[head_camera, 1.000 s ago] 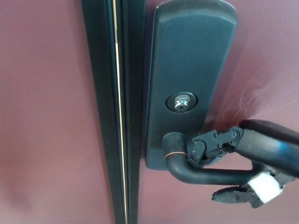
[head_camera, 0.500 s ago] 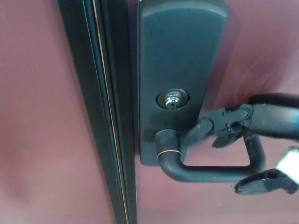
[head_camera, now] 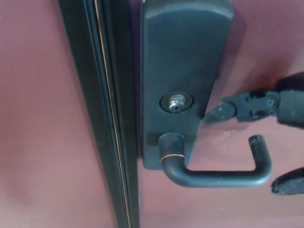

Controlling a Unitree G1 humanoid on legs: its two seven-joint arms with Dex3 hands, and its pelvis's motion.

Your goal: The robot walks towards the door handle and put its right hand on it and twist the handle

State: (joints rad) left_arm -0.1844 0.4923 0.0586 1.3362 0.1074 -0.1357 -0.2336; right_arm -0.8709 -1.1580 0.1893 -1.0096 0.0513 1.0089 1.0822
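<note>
The dark door handle [head_camera: 216, 176] is sticking out from the bottom of the dark plate [head_camera: 183, 71] on the red door [head_camera: 42, 142], with the keyhole [head_camera: 175, 102] just above it. The right hand [head_camera: 273, 137] is sitting at 3 o'clock from the keyhole. Its fingers [head_camera: 232, 110] are spreading apart, one above the handle and one below, holding nothing.

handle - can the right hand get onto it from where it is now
Probably yes. The right hand sits open beside the handle, one of its fingers above the lever and another below its upturned end, not touching it. Nothing lies between them.
</note>
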